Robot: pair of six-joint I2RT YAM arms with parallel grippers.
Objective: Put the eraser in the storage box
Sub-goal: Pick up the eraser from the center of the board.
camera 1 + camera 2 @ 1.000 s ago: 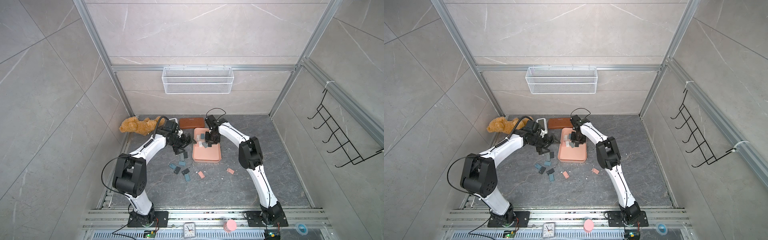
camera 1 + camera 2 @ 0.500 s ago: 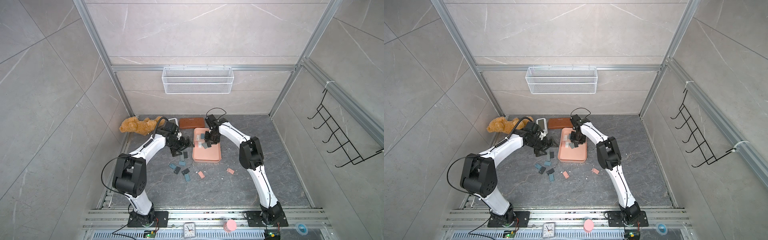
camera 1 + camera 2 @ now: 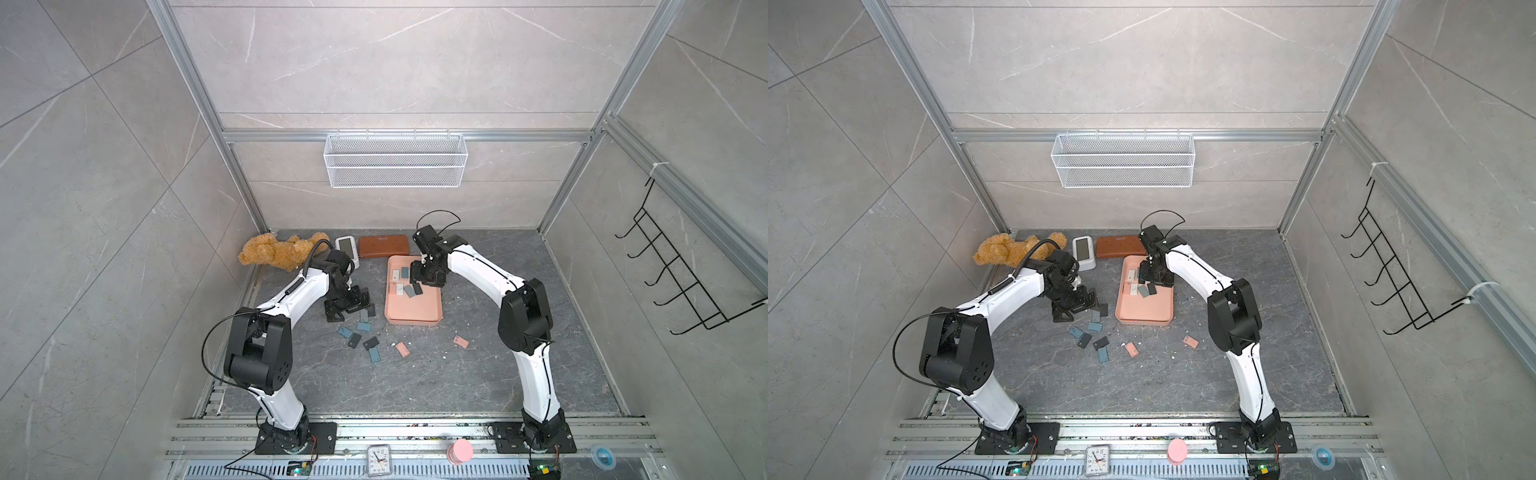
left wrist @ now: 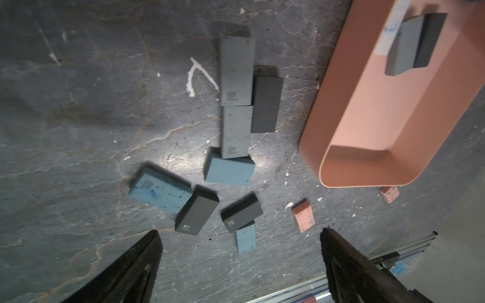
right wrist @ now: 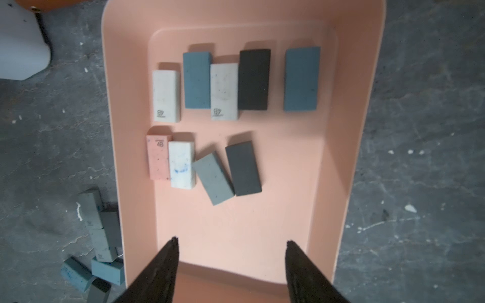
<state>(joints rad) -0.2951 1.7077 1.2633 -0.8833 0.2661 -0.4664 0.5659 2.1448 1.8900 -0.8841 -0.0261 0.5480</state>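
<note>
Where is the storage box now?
In a top view the storage box lies toward the back centre, just in front of the brown case, with the right gripper above it.

Bare near half of storage box (image 5: 236, 225), erasers (image 5: 197, 80) across its far half.

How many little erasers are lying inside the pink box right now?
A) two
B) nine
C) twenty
B: the right wrist view shows nine erasers on the floor of the box, five in one row and four in the other.
</note>
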